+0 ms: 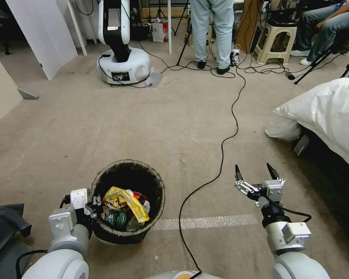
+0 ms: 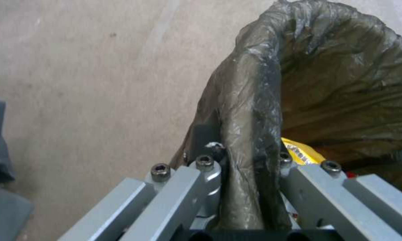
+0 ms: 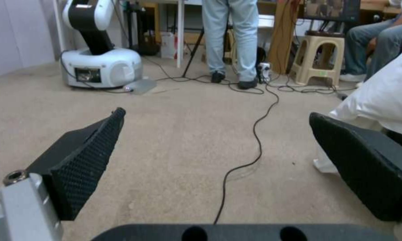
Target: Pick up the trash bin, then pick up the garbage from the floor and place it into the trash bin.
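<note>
Left gripper pinching crinkled bag-lined rim of bin; right gripper spread wide above carpet.

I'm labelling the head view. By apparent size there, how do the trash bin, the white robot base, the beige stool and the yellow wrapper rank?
1. trash bin, nearest the camera
2. white robot base
3. beige stool
4. yellow wrapper
The base and stool stand far back, so their apparent sizes understate them.

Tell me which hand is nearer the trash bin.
Left. The left hand is clamped on the trash bin rim; the right hand hangs open above the floor, well off to the bin's side.
</note>
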{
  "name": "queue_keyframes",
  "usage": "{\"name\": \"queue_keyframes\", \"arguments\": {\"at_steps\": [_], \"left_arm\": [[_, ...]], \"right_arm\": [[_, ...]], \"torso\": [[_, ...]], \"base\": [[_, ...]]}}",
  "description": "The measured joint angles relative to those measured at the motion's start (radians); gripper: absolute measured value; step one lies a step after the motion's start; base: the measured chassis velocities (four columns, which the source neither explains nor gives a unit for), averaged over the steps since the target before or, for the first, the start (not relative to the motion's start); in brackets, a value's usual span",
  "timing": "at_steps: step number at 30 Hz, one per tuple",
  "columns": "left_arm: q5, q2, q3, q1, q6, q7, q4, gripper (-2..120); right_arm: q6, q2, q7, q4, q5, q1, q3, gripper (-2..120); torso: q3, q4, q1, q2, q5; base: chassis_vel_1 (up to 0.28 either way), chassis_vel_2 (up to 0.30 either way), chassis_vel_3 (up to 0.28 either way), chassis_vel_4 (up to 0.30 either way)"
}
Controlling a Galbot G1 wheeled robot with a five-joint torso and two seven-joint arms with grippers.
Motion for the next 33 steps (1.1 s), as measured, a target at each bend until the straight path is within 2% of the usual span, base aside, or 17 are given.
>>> {"name": "queue_keyframes", "arguments": {"at_steps": [3, 14, 19, 33], "left_arm": [[-0.045, 0.0, -0.004, -0.009, -0.003, -0.02, 0.024, 5], [-0.086, 0.004, -0.007, -0.026, -0.005, -0.031, 0.061, 5], [-0.145, 0.009, -0.007, -0.036, 0.003, -0.054, 0.074, 5], [-0.164, 0.015, -0.014, -0.043, -0.001, -0.061, 0.122, 5]], "right_arm": [[0.0, 0.003, 0.0, 0.0, -0.001, 0.0, -0.001, 100], [-0.002, 0.006, 0.0, 0.002, -0.005, -0.004, -0.005, 100], [-0.005, 0.006, 0.0, 0.005, -0.007, -0.004, -0.012, 100], [-0.009, 0.006, 0.0, 0.012, -0.01, -0.009, -0.018, 100]], "torso": [[0.0, 0.0, 0.0, 0.0, 0.0], [0.0, -0.0001, 0.0, 0.0, 0.0], [0.0, -0.0001, 0.0, 0.0, 0.0], [0.0, 0.0, 0.0, 0.0, 0.0]], "base": [[0.0, 0.0, 0.0, 0.0], [0.0, 0.0, 0.0, 0.0], [0.0, 0.0, 0.0, 0.0], [0.0, 0.0, 0.0, 0.0]]}}
